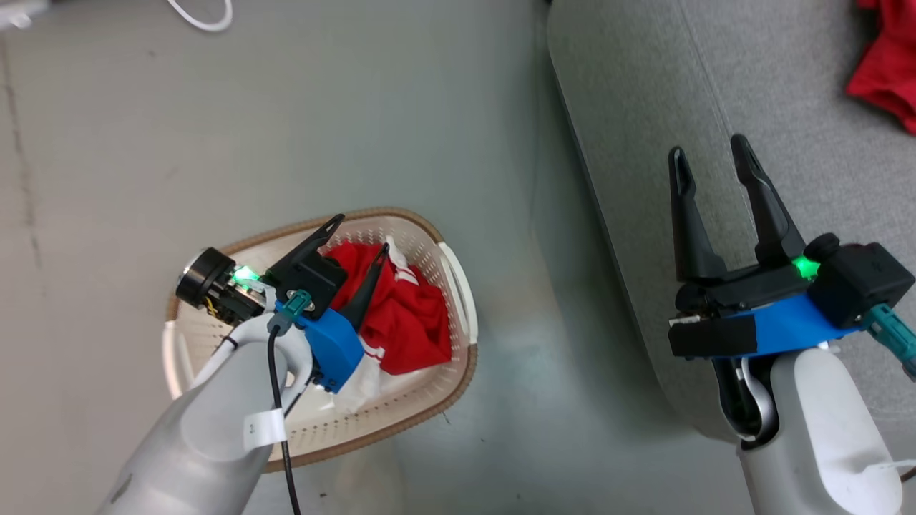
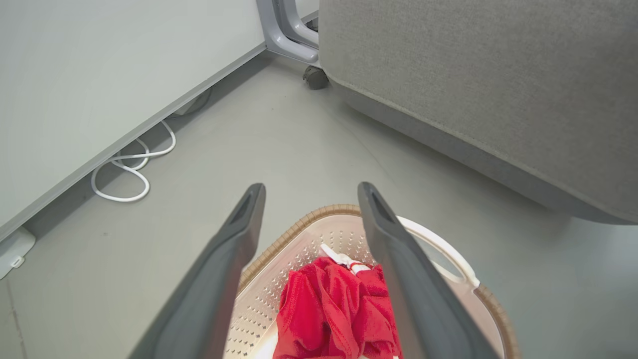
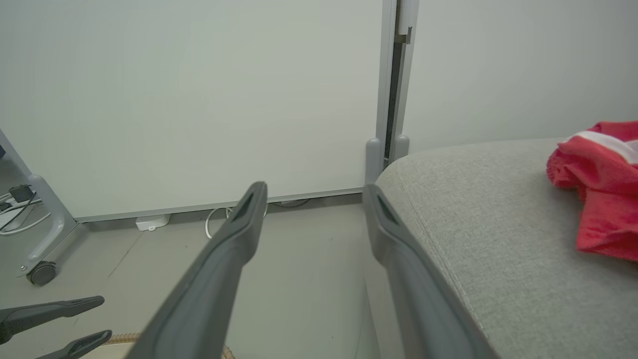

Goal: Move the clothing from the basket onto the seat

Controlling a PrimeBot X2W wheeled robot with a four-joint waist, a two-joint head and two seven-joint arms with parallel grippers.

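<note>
– Clothing (image 1: 408,315) against your left claw (image 1: 361,232)?
– Red heap lies in the basket (image 1: 401,411) right under it, between my spread fingers; touching or not, I cannot tell. Nothing held.
– Any writing?
– White tag (image 1: 263,429) on the forearm cable, too small to read.
– Arms?
– Left forearm slants down over the basket. Right claw (image 1: 708,146) hovers open and empty above the seat (image 1: 787,107) edge; another red piece (image 1: 887,64) lies well beyond its tips.

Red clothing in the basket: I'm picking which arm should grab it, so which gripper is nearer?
Left. The left gripper hangs open over the red clothing in the basket; the right gripper, open too, sits apart over the seat edge.
</note>
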